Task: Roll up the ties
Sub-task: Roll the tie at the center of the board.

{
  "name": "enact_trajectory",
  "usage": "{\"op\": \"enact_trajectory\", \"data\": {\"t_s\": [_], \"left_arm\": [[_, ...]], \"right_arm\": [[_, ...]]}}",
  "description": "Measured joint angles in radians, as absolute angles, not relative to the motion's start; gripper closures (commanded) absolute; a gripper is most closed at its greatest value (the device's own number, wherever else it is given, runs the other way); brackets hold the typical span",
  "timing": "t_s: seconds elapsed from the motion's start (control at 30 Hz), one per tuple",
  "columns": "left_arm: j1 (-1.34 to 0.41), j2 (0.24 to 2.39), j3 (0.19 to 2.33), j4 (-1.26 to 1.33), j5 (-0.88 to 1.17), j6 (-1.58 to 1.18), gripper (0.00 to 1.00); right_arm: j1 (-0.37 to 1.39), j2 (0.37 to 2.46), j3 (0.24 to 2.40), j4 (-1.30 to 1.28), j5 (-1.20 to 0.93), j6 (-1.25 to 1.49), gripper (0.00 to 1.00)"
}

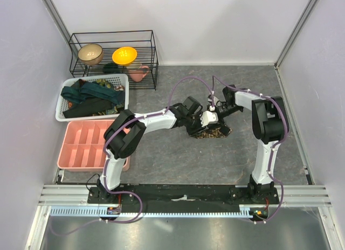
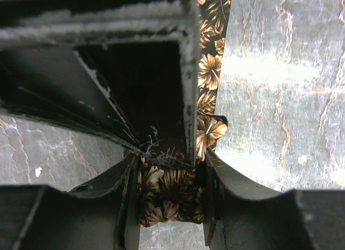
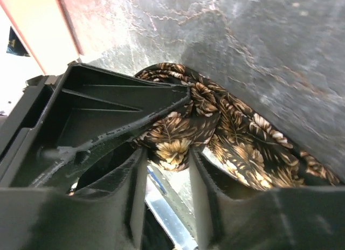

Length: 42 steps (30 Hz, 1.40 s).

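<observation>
A brown tie (image 1: pixel 211 132) with a tan leaf print lies bunched mid-table, where both arms meet. In the left wrist view its rolled end (image 2: pixel 170 193) fills the gap between the jaws of my left gripper (image 2: pixel 170 207), which is shut on it; the loose strip (image 2: pixel 210 72) runs away up the table. My right gripper (image 3: pixel 167 164) is closing on a fold of the same tie (image 3: pixel 172 145) between its fingertips, and the rest of the fabric (image 3: pixel 253 153) trails to the right. From above, the left gripper (image 1: pixel 202 124) and right gripper (image 1: pixel 215 119) are nearly touching.
A white mesh basket (image 1: pixel 60 107) at the left holds several dark teal and black ties (image 1: pixel 89 94). A pink compartment tray (image 1: pixel 86 142) sits in front of it. A black wire rack (image 1: pixel 153 56) at the back holds bowls and a pink cup.
</observation>
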<state>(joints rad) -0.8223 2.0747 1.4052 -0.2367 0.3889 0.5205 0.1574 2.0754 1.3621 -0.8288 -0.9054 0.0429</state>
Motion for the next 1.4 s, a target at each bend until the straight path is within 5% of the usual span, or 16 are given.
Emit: {"op": "enact_trajectory", "data": {"t_s": [0.1, 0.33, 0.53, 1.4], "left_arm": [[-0.822, 2.075, 1.405, -0.246, 0.390, 0.521, 0.69], [-0.819, 2.075, 1.403, -0.242, 0.395, 0.523, 0.43], [-0.805, 2.070, 1.377, -0.198, 0.431, 0.520, 0.30], [-0.788, 2.156, 1.512, -0.208, 0.562, 0.487, 0.28]], "right_arm": [[0.163, 2.079, 1.355, -0.812, -0.932, 0.074, 0.99], [0.161, 2.079, 1.351, -0.809, -0.915, 0.096, 1.00], [0.154, 2.079, 1.348, -0.810, -0.852, 0.101, 1.00], [0.143, 2.136, 1.420, -0.909, -0.664, 0.083, 1.00]]}}
